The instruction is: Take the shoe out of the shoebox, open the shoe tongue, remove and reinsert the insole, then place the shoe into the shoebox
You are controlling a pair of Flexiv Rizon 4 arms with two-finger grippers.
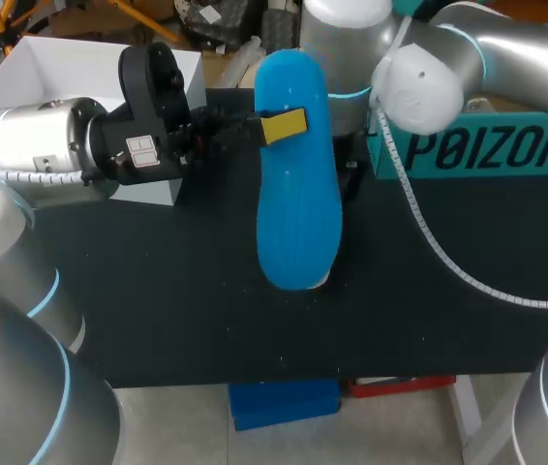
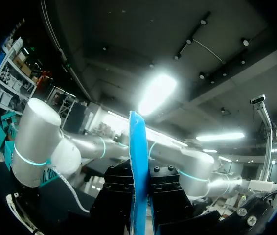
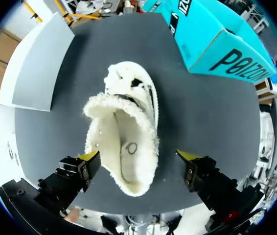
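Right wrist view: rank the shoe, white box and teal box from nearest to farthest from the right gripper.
1. shoe, directly under the right gripper, between its open fingers.
2. white box and teal box, ahead past the shoe on opposite sides: too close to call.

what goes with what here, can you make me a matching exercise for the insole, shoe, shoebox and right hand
Things:
1 blue insole
2 white shoe
3 teal shoebox
4 right hand

States:
a open, over the shoe
b gripped in the left hand, off the table
c opening up, on the black table
d on the table, apart from the shoe

Pairs: 1-b; 2-c; 3-d; 4-a
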